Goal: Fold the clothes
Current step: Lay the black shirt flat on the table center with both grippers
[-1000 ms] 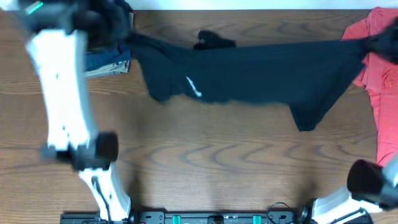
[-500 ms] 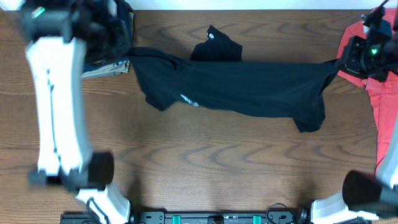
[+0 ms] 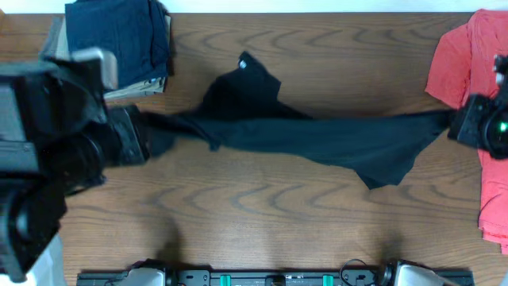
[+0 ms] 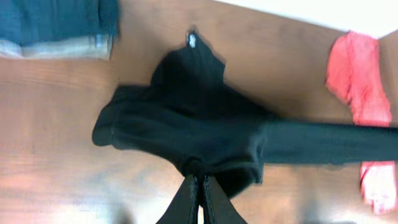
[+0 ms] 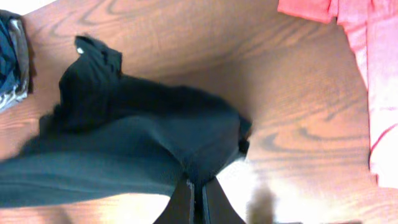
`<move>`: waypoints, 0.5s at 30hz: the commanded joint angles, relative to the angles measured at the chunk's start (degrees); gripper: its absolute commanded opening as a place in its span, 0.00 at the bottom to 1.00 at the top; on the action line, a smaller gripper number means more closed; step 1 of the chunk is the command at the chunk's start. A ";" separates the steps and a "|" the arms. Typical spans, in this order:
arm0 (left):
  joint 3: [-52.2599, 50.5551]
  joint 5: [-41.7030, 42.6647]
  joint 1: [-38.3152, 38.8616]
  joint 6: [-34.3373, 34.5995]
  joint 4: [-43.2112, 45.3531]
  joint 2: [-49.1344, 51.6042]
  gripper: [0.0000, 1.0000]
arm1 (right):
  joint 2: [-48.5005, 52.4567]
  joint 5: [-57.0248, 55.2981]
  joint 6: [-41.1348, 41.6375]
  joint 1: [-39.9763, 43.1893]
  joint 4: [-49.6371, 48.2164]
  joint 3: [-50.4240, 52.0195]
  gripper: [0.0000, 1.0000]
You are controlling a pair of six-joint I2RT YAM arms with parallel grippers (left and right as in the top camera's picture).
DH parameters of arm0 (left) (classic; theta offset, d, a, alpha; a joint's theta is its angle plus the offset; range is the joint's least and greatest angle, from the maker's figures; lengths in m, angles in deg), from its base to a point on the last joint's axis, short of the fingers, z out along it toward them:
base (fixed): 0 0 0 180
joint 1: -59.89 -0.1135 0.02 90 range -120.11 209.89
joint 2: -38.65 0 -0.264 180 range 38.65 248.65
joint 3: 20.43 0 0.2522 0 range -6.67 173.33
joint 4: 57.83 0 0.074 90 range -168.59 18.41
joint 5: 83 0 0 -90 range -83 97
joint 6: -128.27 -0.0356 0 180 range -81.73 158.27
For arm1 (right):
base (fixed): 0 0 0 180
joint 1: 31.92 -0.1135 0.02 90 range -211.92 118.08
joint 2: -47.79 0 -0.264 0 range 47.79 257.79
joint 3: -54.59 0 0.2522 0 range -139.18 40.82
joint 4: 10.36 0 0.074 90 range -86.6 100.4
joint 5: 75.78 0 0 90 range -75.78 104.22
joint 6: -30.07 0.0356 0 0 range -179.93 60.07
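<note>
The black shirt (image 3: 302, 135) hangs stretched across the table between my two grippers, with a loose flap (image 3: 242, 83) toward the back. My left gripper (image 3: 147, 131) is shut on its left end. My right gripper (image 3: 452, 123) is shut on its right end. In the left wrist view the shirt (image 4: 186, 118) bunches at my closed fingertips (image 4: 198, 180). In the right wrist view the shirt (image 5: 124, 149) runs from my closed fingertips (image 5: 194, 186) off to the left.
A stack of folded navy and khaki garments (image 3: 119, 40) lies at the back left, also in the left wrist view (image 4: 56, 25). A coral-red shirt (image 3: 476, 95) lies along the right edge, also in the right wrist view (image 5: 367, 56). The wooden table (image 3: 262, 222) is bare in front.
Both grippers have moved toward the front with the shirt's ends, the left one more. The shirt has risen and stretched into a narrower band, with one flap shifting left.
</note>
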 commanded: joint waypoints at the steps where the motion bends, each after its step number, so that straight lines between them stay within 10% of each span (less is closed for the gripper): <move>1: -8.87 0.13 0.31 1.11 -4.46 -3.15 0.06 | -4.42 -1.18 0.68 -0.17 0.26 5.31 0.01; 9: -30.34 0.87 0.31 4.24 -4.46 -14.03 0.06 | -15.82 3.37 0.70 -0.17 0.24 24.24 0.04; 13: -35.23 2.14 0.31 4.20 -4.46 -16.61 0.12 | -19.12 5.25 0.68 -0.17 0.24 28.30 0.31; 15: -35.58 2.03 0.31 4.17 -4.42 -16.48 0.28 | -19.54 5.22 0.68 -0.17 0.17 28.28 0.74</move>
